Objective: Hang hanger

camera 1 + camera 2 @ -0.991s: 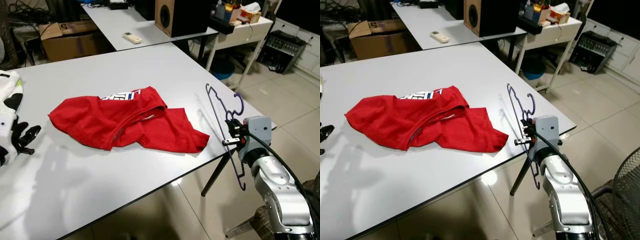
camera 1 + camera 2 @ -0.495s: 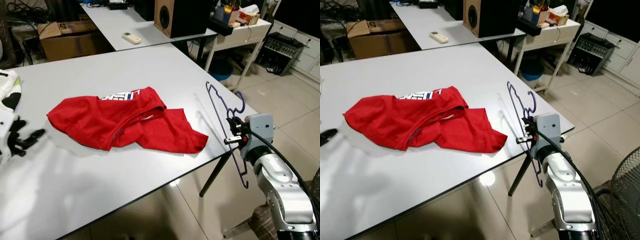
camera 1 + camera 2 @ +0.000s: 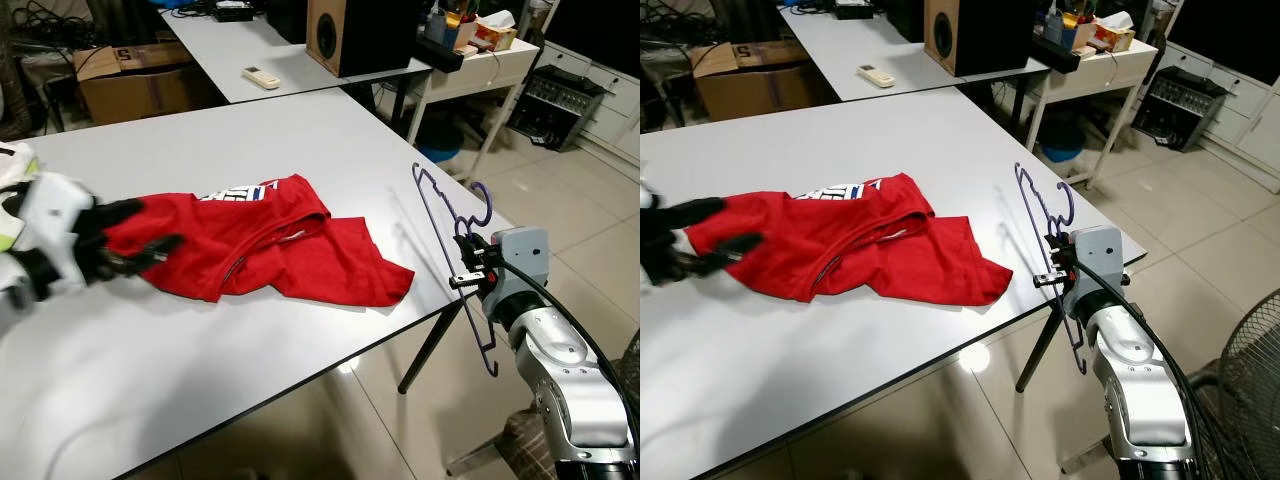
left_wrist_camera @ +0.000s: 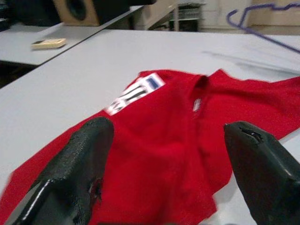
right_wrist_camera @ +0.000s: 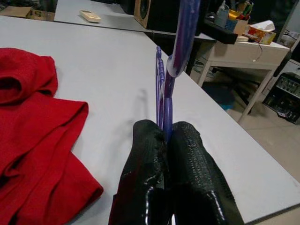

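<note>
A crumpled red shirt [image 3: 262, 243] with a white label lies on the white table [image 3: 300, 130]. My left gripper [image 3: 140, 235] hovers open at the shirt's left end, its fingers [image 4: 84, 164] spread with the red cloth [image 4: 164, 136] just ahead of them. My right gripper [image 3: 468, 262] is shut on a purple wire hanger [image 3: 452, 225], held upright off the table's right edge, past the shirt. The hanger's hook [image 3: 1062, 205] points up and its lower end [image 3: 487, 358] hangs below the table top. In the right wrist view the fingers [image 5: 154, 178] pinch the hanger wire [image 5: 165, 108].
A second table [image 3: 270, 55] behind carries a remote [image 3: 264, 76] and a speaker [image 3: 350, 30]. A cardboard box [image 3: 140, 75] stands on the floor at the back left. A desk with clutter [image 3: 480, 45] and tiled floor lie to the right; a fan [image 3: 1245, 380] stands at lower right.
My left arm has swung in from the table's left edge to the shirt's left end. The right gripper and hanger have held nearly still.
</note>
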`<state>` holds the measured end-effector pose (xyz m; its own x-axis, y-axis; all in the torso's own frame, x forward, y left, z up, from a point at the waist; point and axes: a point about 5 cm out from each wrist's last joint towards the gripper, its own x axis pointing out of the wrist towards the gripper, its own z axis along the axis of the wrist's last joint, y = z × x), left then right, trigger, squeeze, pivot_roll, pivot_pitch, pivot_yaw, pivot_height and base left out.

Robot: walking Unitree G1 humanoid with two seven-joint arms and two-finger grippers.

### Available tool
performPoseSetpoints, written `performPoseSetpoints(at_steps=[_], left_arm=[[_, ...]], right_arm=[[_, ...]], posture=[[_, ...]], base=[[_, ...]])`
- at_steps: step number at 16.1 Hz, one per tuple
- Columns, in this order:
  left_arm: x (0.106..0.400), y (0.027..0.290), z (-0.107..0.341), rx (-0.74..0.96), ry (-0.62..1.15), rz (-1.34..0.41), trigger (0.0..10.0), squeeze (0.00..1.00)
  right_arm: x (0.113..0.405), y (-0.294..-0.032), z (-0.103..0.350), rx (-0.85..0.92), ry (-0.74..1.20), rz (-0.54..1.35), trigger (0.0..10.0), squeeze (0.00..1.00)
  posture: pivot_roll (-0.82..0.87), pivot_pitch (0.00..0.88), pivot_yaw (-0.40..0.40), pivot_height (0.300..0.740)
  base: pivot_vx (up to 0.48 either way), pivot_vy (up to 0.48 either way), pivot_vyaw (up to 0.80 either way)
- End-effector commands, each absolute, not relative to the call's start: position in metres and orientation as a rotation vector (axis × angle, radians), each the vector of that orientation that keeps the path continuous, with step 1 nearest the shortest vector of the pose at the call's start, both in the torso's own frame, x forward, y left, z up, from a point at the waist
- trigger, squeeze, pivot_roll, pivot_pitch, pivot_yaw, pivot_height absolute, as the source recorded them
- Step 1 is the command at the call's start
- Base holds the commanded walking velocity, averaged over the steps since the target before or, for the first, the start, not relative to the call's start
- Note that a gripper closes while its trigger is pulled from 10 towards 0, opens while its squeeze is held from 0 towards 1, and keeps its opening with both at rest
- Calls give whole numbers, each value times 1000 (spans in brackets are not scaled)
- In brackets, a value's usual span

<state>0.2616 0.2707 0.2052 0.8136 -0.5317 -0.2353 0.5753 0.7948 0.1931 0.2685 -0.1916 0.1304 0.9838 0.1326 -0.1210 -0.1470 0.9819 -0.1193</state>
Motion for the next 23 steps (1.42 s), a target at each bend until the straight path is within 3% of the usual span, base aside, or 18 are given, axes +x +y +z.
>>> performPoseSetpoints(at_steps=[1, 4, 5, 8, 14, 23], left_arm=[[266, 258, 207, 288, 155, -614, 10000, 1000], [267, 253, 201, 318, 148, -557, 10000, 1000], [264, 248, 201, 306, 124, -542, 10000, 0], [259, 235, 206, 327, 92, -529, 10000, 0], [247, 224, 224, 356, 63, -514, 10000, 0], [240, 213, 214, 354, 121, -548, 10000, 0]], right_arm=[[269, -196, 134, -121, 113, 125, 10000, 0], [265, -197, 141, -103, 91, 117, 10000, 0], [263, -200, 146, -68, 61, 107, 10000, 0], [259, -205, 160, -5, -8, 91, 10000, 0], [247, -212, 180, 20, -46, 99, 10000, 0], [246, -212, 187, 16, -43, 106, 10000, 0]], posture=[[-44, 0, -49, 740], [-63, 0, -67, 740], [-69, 0, -81, 740], [-79, 0, -96, 740], [-102, 115, -128, 740], [-120, 122, -131, 740]], base=[[0, 0, 0], [0, 0, 0], [0, 0, 0], [0, 0, 0], [0, 0, 0], [0, 0, 0]])
